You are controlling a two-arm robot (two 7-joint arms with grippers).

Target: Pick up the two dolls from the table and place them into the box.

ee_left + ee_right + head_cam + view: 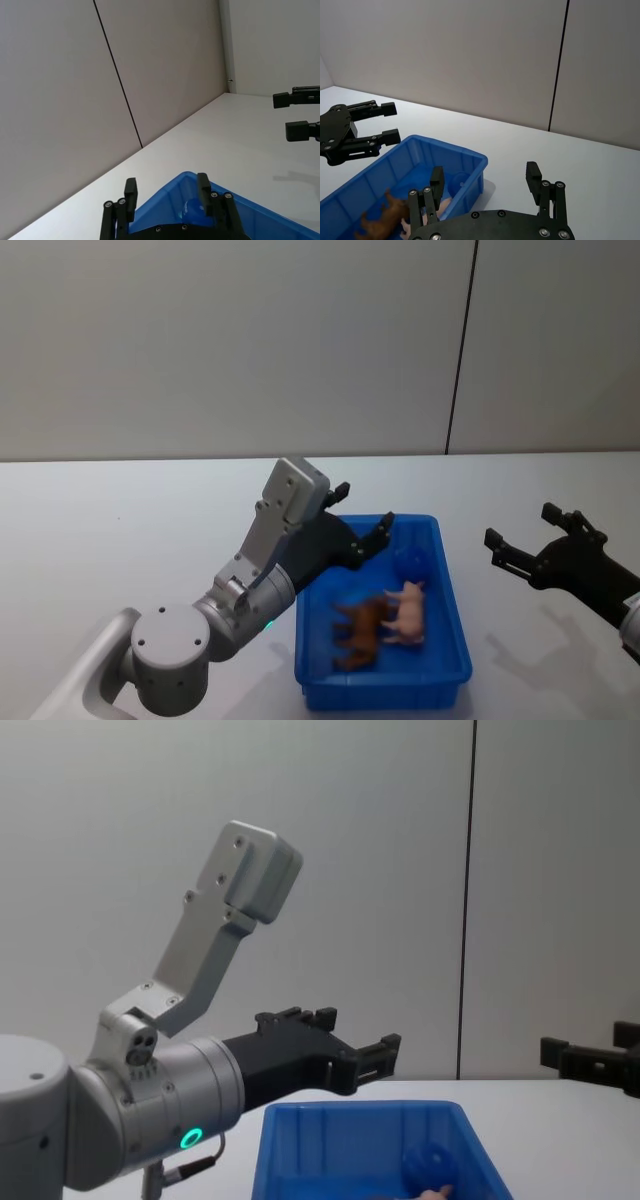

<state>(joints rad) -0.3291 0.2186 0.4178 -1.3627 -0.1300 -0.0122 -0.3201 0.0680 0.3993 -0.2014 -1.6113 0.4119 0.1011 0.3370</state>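
The blue box (pixel 450 590) stands on the white table in front of me. Inside it the pale pink doll (pixel 408 612) lies next to a brown animal toy (pixel 362 630). The rounded blue doll (pixel 425 1160) rests on the box floor toward the far end, and shows again as the blue doll (pixel 459 180) in the right wrist view. My left gripper (pixel 365 508) hovers open and empty over the box's far left corner. My right gripper (pixel 521 524) hangs open and empty above the table, to the right of the box.
The white table (pixel 120 530) stretches bare to the left of and behind the box. A grey wall (pixel 300 340) with a dark vertical seam stands behind the table.
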